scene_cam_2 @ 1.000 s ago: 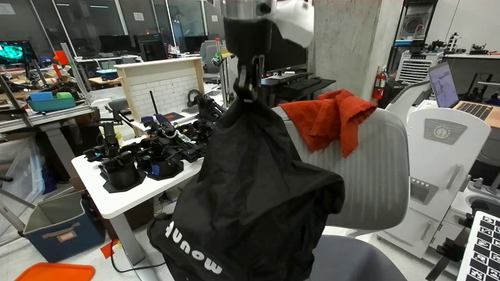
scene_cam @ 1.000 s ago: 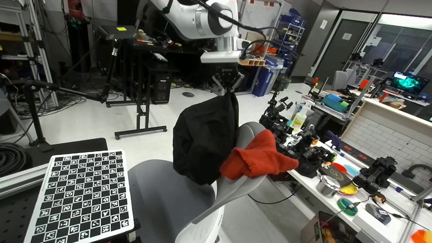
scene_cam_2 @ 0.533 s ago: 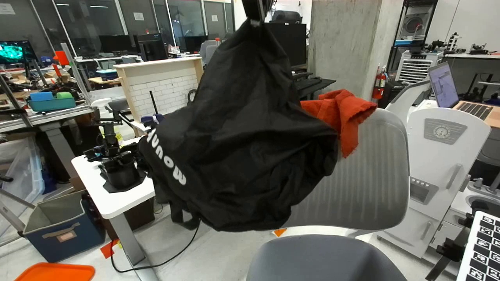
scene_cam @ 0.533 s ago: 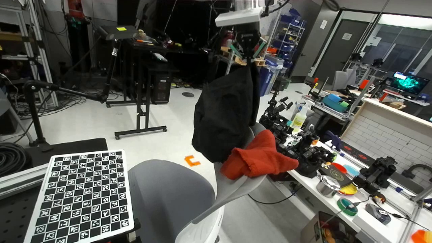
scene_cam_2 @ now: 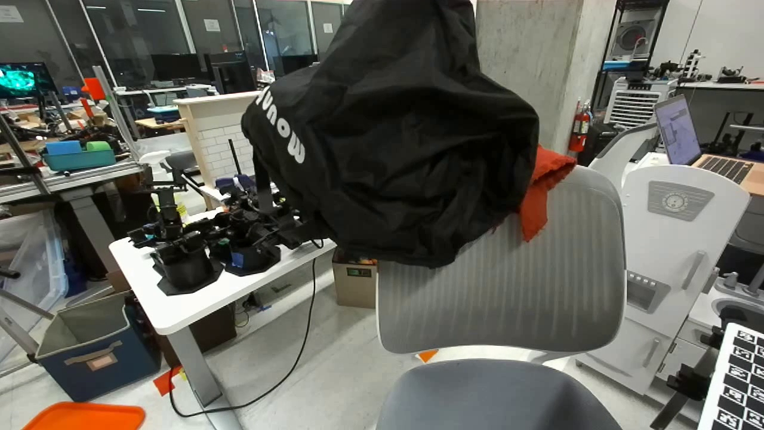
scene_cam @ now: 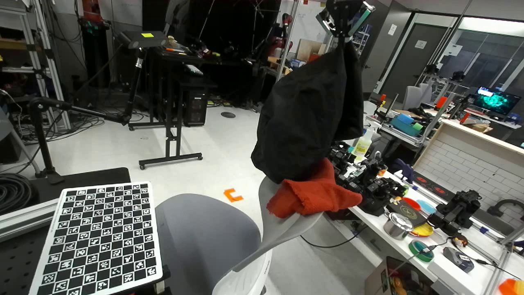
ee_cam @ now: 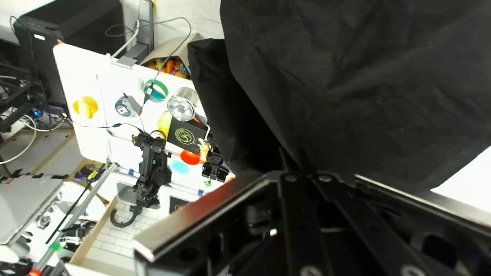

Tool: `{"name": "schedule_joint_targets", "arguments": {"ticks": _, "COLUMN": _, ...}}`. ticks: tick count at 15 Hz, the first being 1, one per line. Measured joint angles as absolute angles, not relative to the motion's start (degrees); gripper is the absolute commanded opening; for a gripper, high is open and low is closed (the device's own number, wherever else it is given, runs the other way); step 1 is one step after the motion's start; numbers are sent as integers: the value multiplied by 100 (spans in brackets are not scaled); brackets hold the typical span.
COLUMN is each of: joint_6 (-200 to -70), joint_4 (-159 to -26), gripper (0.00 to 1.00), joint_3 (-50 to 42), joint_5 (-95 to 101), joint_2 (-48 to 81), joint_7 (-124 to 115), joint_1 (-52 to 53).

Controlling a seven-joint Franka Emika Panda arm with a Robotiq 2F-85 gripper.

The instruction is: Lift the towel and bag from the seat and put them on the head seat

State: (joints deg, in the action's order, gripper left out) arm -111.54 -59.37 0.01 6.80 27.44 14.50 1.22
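Observation:
My gripper (scene_cam: 343,39) is shut on the top of a black bag (scene_cam: 307,114) and holds it in the air. The bag hangs from the fingertips near the top of the grey chair's backrest (scene_cam_2: 507,292), its bottom in front of or touching it; I cannot tell which. In an exterior view white letters show on the bag (scene_cam_2: 406,131), and the gripper is above the frame. A red-orange towel (scene_cam: 311,196) lies draped over the backrest's top edge; the bag partly hides the towel (scene_cam_2: 540,197). In the wrist view the bag (ee_cam: 345,96) fills much of the picture beyond the shut fingertips (ee_cam: 293,159).
The chair's seat (scene_cam: 204,241) is below. A white table (scene_cam_2: 179,310) with black robot arms, a pot (scene_cam: 398,225) and other items stands beside the chair. A checkered board (scene_cam: 102,237) is on the opposite side. A play kitchen (scene_cam_2: 668,239) stands behind the chair.
My gripper has carried the already lifted bag further up and towards the table side, past the backrest's top. The towel has stayed in place.

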Motion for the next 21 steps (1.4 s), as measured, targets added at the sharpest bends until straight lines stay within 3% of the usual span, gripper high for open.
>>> {"name": "schedule_joint_targets", "arguments": {"ticks": 21, "joint_6": -10910, "joint_4": -5219, "gripper": 0, "joint_3": -2, "joint_5": -250, "joint_2": 4730, "joint_7": 1449, "joint_1": -1119}}
